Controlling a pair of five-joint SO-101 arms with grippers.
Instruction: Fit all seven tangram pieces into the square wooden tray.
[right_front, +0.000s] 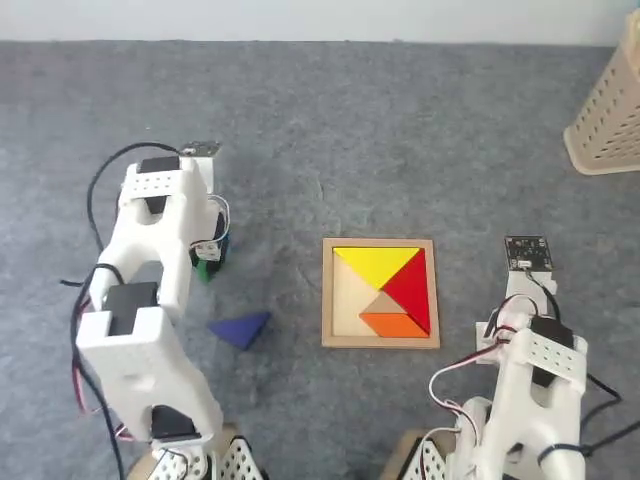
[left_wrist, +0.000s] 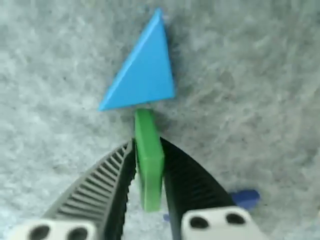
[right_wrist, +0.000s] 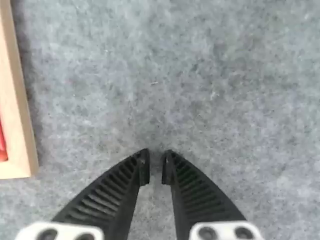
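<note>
While left end effector (left_wrist: 147, 146) grips green piece (left_wrist: 149, 172) | right end effector (right_wrist: 156, 161) clenched empty

green pc (left_wrist: 148, 160), lt blue triangle (left_wrist: 142, 70), navy pc (right_front: 241, 329), yellow triangle (right_front: 376, 264), red triangle (right_front: 411, 290), grey carpet (right_front: 400, 130)

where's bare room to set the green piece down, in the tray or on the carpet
Free: the left side of the tray, bare wood bordered by the yellow triangle and orange piece; the carpet between tray and dark blue triangle. Crowded: at the left hand, shut on the green piece right beside the light blue triangle.
</note>
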